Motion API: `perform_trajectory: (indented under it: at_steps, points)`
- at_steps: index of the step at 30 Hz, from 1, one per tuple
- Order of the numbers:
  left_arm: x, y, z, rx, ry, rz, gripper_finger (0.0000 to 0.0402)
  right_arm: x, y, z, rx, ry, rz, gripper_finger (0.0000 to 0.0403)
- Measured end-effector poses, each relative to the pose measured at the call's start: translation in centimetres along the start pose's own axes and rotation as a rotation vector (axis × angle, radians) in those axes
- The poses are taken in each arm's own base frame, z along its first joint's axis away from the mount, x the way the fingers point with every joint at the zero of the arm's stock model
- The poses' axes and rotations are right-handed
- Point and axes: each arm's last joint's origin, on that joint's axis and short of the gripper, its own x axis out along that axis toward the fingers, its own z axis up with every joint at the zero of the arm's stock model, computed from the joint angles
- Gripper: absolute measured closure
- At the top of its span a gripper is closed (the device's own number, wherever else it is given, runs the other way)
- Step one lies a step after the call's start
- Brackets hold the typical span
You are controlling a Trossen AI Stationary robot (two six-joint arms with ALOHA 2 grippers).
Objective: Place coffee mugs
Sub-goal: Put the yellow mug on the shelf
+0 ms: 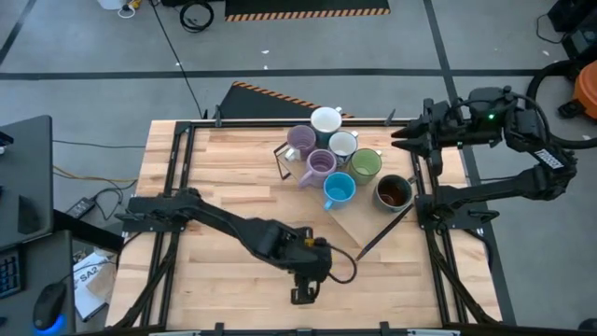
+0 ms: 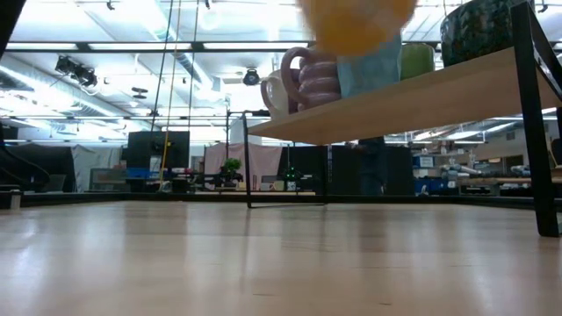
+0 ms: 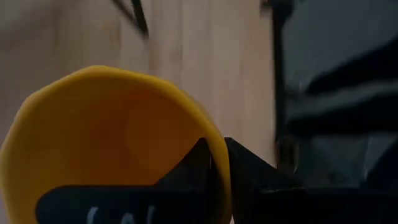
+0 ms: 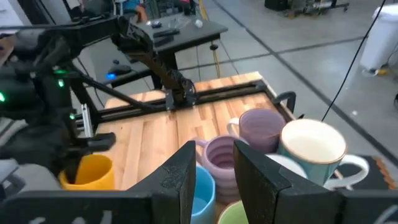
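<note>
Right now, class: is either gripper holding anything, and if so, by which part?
The left gripper holds the orange mug by its rim, one finger inside the wall and one outside. The right gripper holds nothing; it hangs open above the clustered mugs.

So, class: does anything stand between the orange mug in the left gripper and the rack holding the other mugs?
Nothing visible does. The left gripper, jaws shut on the orange mug, has bare table between it and the rack, whose near edge the blue mug occupies. The right gripper waits beside it.
</note>
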Motion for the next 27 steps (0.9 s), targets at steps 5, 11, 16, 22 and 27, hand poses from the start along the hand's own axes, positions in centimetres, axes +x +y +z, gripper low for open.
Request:
perform_trajectory:
  at_steps: [5, 11, 16, 22, 27]
  points:
    - [4.3, 0.7, -1.5, 0.023, 0.224, 0.001, 0.0361, 1.1, 0.4, -0.3, 0.002, 0.061, 0.039, 0.0290]
    - [7.3, 1.2, -2.2, 0.044, 0.309, 0.027, 0.0361, 2.1, 1.2, -0.2, -0.025, 0.079, 0.084, 0.0290]
    - [8.7, 1.3, -2.5, 0.046, 0.326, 0.073, 0.0361, 2.4, 2.1, -0.4, -0.048, 0.105, 0.147, 0.0290]
    - [8.6, -0.2, -2.5, 0.180, 0.229, 0.125, 0.0361, 2.1, 2.9, -0.6, -0.063, 0.107, 0.181, 0.0290]
    - [10.2, -1.4, -3.3, 0.254, 0.205, 0.051, 0.0361, 2.3, 3.2, -0.7, -0.064, 0.125, 0.190, 0.0290]
